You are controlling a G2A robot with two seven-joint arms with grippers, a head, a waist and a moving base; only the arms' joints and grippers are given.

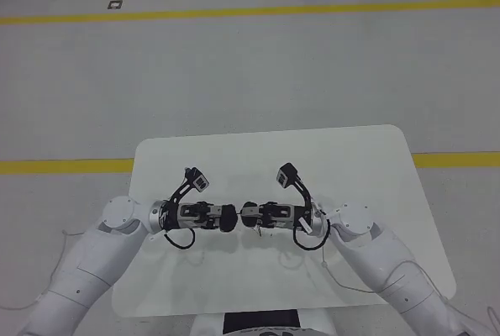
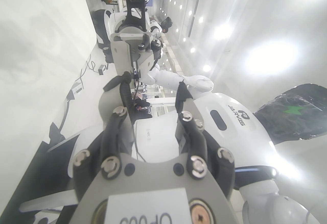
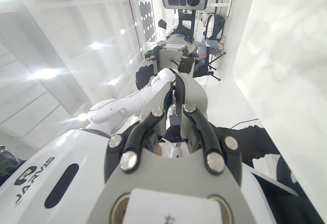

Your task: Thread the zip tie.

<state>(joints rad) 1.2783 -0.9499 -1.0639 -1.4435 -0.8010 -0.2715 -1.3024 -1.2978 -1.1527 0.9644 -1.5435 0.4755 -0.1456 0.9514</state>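
Both tips nearly meet above the table (image 1: 359,151): left gripper (image 2: 150,87) wide, right gripper (image 3: 177,82) narrow, its grasp indiscernible.

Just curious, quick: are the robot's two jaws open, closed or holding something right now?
Left gripper: jaws open, holding nothing.
Right gripper: jaws closed; whether they pinch anything cannot be told.

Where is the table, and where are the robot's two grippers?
table (image 1: 363,155), top view, bare far corner.
left gripper (image 2: 149,85), left wrist view, between its fingertips.
right gripper (image 3: 178,80), right wrist view, between its fingertips.
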